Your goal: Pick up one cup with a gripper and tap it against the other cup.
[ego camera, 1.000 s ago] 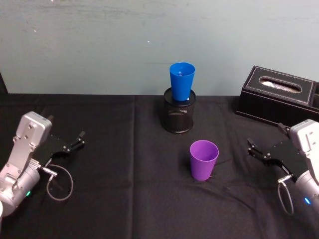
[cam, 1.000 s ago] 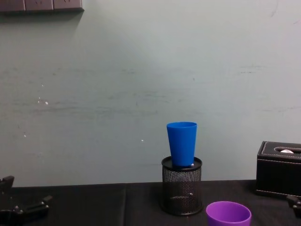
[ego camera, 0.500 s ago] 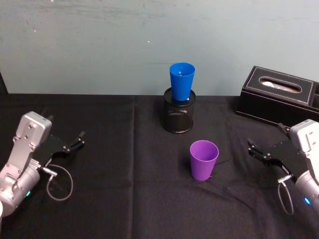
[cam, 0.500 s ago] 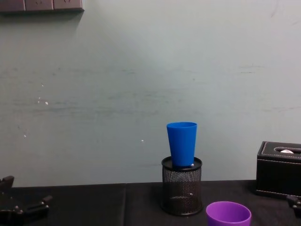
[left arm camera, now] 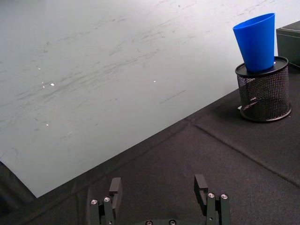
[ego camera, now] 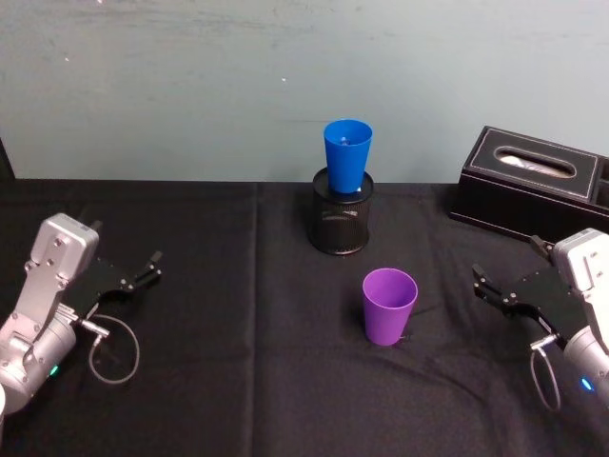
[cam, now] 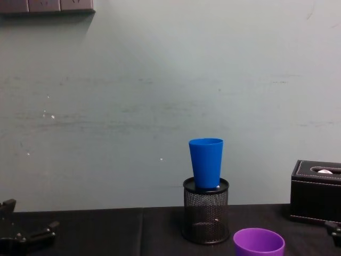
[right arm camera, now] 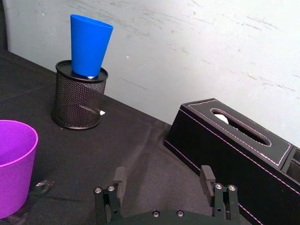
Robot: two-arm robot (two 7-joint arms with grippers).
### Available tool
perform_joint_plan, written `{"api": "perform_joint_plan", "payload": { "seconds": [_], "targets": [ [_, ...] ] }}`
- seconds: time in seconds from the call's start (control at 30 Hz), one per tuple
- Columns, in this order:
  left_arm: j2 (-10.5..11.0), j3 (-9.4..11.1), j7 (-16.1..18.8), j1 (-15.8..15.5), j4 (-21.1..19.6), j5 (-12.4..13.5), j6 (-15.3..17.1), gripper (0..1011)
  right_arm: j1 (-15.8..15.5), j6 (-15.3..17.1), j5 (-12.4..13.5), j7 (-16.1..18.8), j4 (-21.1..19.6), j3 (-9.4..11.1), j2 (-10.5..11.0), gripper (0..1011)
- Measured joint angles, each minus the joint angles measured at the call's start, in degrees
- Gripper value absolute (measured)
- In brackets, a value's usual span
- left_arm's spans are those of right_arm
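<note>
Purple cup [ego camera: 389, 307] and blue cup [ego camera: 346, 157] stand unmoved. Left claw [left arm camera: 158, 180] and right claw [right arm camera: 162, 171] remain released, empty, stationary.

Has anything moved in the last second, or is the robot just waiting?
Nothing has visibly changed. The purple cup stands on the black cloth, the blue cup sits on top of the mesh pen holder, and the left gripper and right gripper stay open at the sides, holding nothing.

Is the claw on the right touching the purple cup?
Apart. In the head view, the right claw sits well off to the side of the purple cup, with bare black tablecloth plainly visible between them.
</note>
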Motion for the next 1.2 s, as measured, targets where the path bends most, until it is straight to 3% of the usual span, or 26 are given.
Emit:
{"api": "perform_joint_plan", "payload": {
  "seconds": [0.33,0.8,1.2],
  "targets": [
    [0.0,0.0,0.0,0.0,0.0,0.0,0.0,1011,-0.4,-0.2,0.3,0.4,-0.1,0.5,-0.3,1000],
    [0.0,0.0,0.0,0.0,0.0,0.0,0.0,1011,-5.3,-5.6,4.4,4.0,-1.9,3.7,-3.0,1000],
    [0.0,0.0,0.0,0.0,0.0,0.0,0.0,1012,-8.6,-6.2,6.3,6.8,-4.7,5.0,-4.5,1000]
  ]
}}
